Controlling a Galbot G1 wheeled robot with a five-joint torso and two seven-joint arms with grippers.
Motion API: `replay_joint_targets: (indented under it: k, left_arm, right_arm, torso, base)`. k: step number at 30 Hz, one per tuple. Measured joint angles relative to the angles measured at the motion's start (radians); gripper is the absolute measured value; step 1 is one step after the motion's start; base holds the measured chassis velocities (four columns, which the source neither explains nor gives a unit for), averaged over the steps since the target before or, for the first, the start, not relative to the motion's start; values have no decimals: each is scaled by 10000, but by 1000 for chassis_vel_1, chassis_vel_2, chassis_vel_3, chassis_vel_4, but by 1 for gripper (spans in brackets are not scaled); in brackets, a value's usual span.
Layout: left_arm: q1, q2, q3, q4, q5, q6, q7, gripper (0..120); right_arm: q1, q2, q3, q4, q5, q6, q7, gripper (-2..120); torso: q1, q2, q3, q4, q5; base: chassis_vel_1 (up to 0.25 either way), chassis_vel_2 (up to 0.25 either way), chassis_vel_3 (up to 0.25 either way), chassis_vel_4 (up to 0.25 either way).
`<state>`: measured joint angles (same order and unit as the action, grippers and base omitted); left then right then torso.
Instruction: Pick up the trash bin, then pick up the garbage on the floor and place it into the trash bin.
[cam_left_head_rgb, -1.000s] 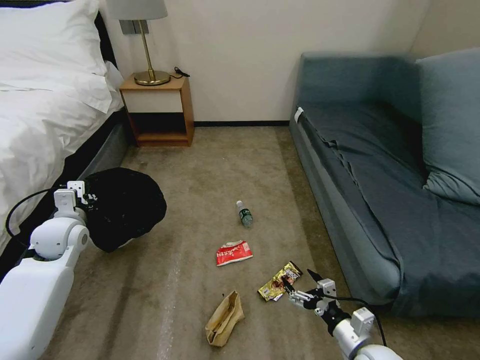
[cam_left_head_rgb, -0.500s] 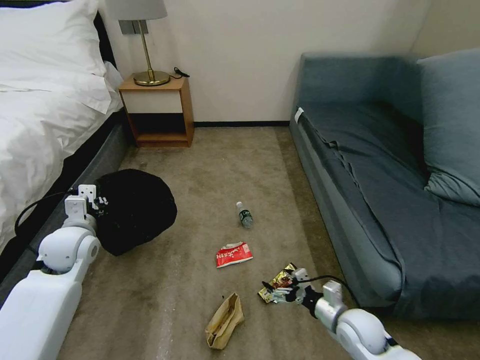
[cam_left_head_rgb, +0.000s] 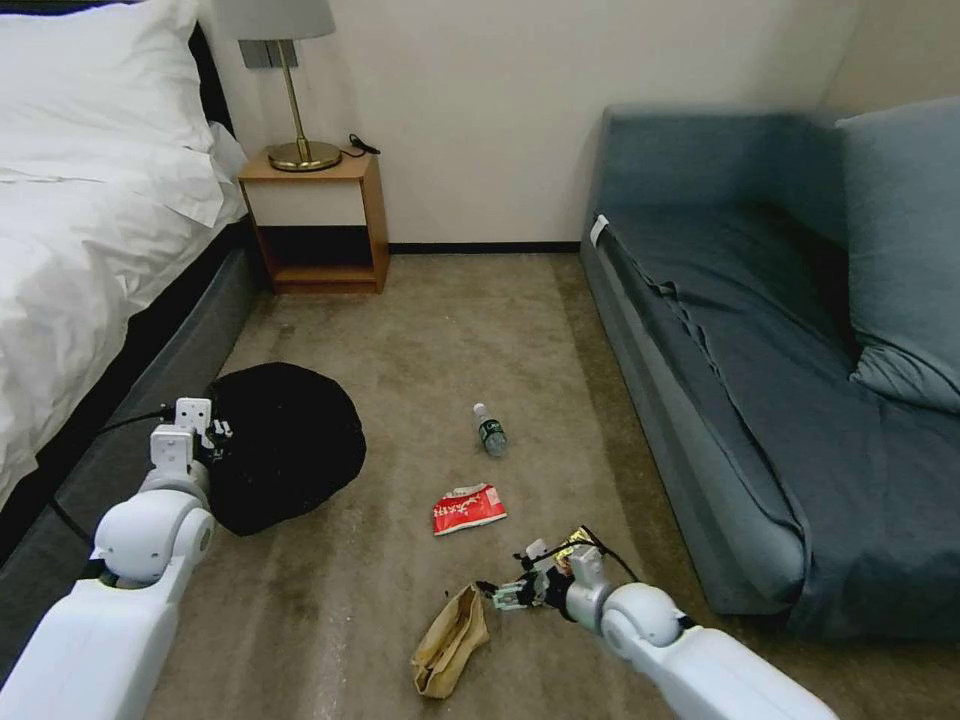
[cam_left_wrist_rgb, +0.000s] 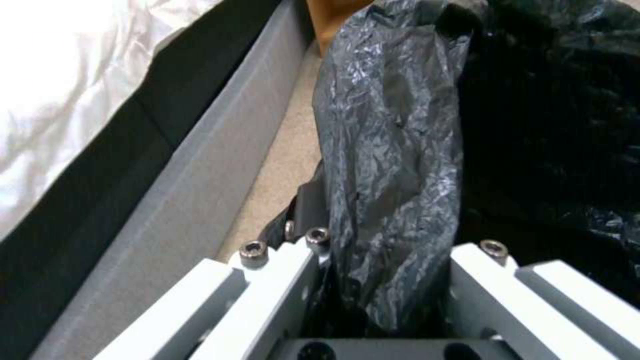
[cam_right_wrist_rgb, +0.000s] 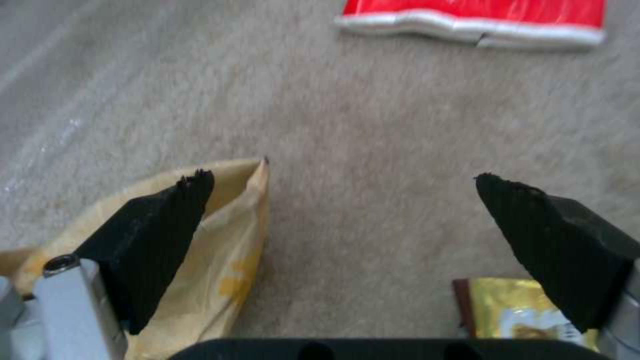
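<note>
Right gripper (cam_left_head_rgb: 507, 594) low over the carpet, fingers (cam_right_wrist_rgb: 163, 235) spread wide, holding nothing. Tan paper bag (cam_left_head_rgb: 449, 638) just off the left fingertip, one corner under that pad in the right wrist view; long axis roughly along the reach, so the open span appears to cross its narrow width. Gold-brown wrapper (cam_right_wrist_rgb: 527, 312) close by the other pad, back near its root; red-and-white wrapper (cam_left_head_rgb: 468, 507) ahead of the fingertips, beyond a bare strip of carpet; clear bottle (cam_left_head_rgb: 489, 430) farther on. Likely target: the bag, calling for a small sideways shift to centre it between the pads. Right arm nearer by far.

Left gripper (cam_left_head_rgb: 198, 432) pinching the black liner at the rim of the trash bin (cam_left_head_rgb: 285, 440), well apart from the litter.

Counted: one bin; four pieces of garbage — one bag, two wrappers, one bottle — all on the floor.
</note>
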<state>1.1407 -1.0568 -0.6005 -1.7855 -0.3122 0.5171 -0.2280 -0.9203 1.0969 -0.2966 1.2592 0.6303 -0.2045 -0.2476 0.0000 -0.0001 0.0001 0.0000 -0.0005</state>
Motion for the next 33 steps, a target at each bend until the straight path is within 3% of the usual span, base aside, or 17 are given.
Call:
replay_joint_targets:
  k: [9, 16, 19, 25, 28, 29, 33]
  left_arm:
    - [-139, 86, -97, 125, -56, -113, 64, 4]
    - [-132, 300, -293, 159, -221, -158, 110, 4]
    - [-134, 358, -320, 165, -264, -183, 112, 4]
    - [-202, 378, -270, 199, -299, -195, 110, 4]
    - [-209, 377, -265, 200, -302, -195, 106, 4]
    - [-210, 374, -263, 200, -306, -197, 103, 4]
    - [-181, 326, -276, 172, -432, -219, 97, 4]
  right_arm:
    - [-214, 902, -401, -354, -94, -29, 185, 100]
    - [-554, 1150, -383, -595, -367, 2, 194, 100]
    - [-707, 1267, -305, -708, -468, 67, 154, 93]
    - [-844, 1345, -182, -683, -487, 122, 43, 67]
    - [-842, 1324, -172, -656, -482, 124, 44, 62]
    - [-827, 1301, -154, -629, -465, 125, 46, 54]
    - [-736, 1224, -144, -639, -392, 147, 61, 41]
  torso:
    - [0, 0, -1, 1, 4]
    - [0, 0, -1, 0, 3]
    - [0, 1, -1, 0, 3]
    - [0, 1, -1, 0, 4]
    - [0, 0, -1, 0, 4]
    - [0, 0, -1, 0, 4]
    - [0, 0, -1, 0, 5]
  base:
    - [0, 0, 0, 0]
    - [0, 0, 0, 0]
    - [0, 0, 0, 0]
    - [0, 0, 0, 0]
    - [0, 0, 0, 0]
    - [0, 0, 0, 0]
    - [0, 0, 0, 0]
